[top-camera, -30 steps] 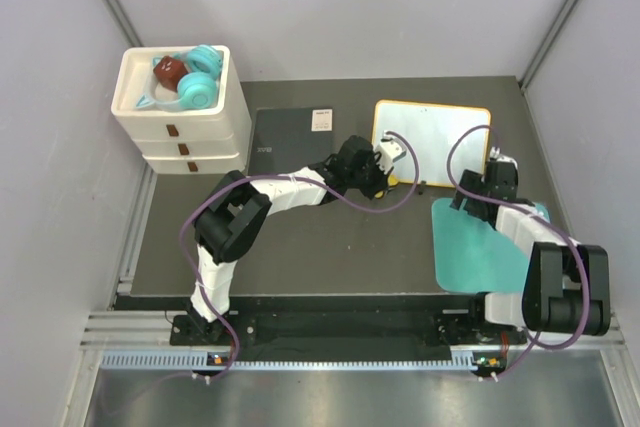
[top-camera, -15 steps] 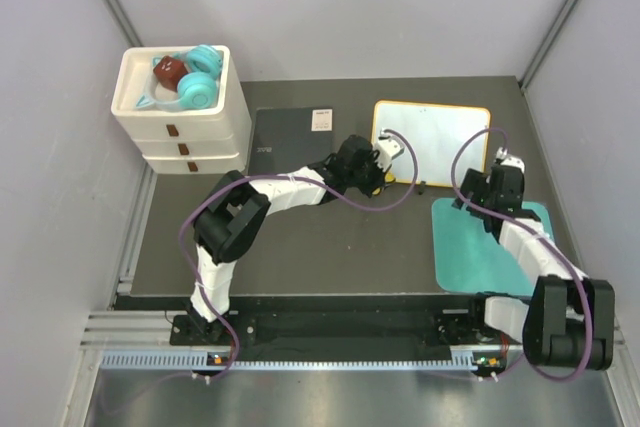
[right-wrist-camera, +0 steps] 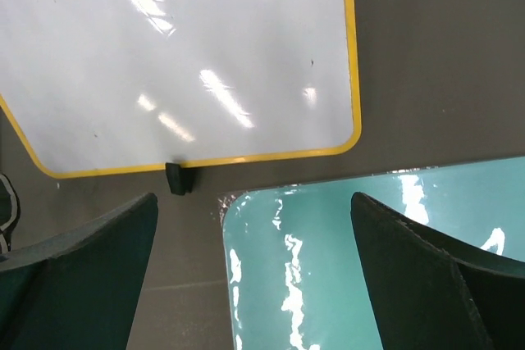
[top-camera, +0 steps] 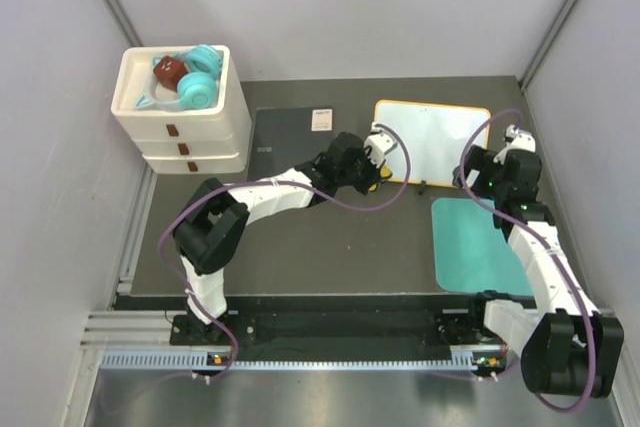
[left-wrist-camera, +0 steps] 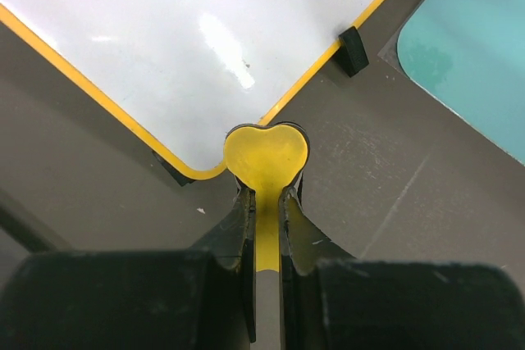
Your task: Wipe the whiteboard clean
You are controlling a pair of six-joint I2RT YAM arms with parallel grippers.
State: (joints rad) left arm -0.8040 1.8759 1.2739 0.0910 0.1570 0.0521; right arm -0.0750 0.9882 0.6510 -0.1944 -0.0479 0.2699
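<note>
The whiteboard [top-camera: 432, 137] lies flat at the back right of the dark table, white with a yellow rim; no dark marks show on it. My left gripper [top-camera: 373, 173] is shut on a yellow and black bone-shaped piece [left-wrist-camera: 266, 156], held at the board's near left corner [left-wrist-camera: 193, 171]. The board fills the upper left of the left wrist view [left-wrist-camera: 205, 38]. My right gripper [top-camera: 478, 175] is open and empty, hovering by the board's near right corner, above the gap between the board [right-wrist-camera: 180, 63] and the teal mat [right-wrist-camera: 344, 260].
The teal mat [top-camera: 480, 244] lies in front of the board on the right. A dark grey pad with a white label [top-camera: 288, 139] lies left of the board. A white drawer unit [top-camera: 180, 112] holding teal headphones stands at the far left. Grey walls close in on both sides.
My right arm has risen by the board's right near corner. My left gripper has risen slightly at the board's corner, still holding the yellow piece.
</note>
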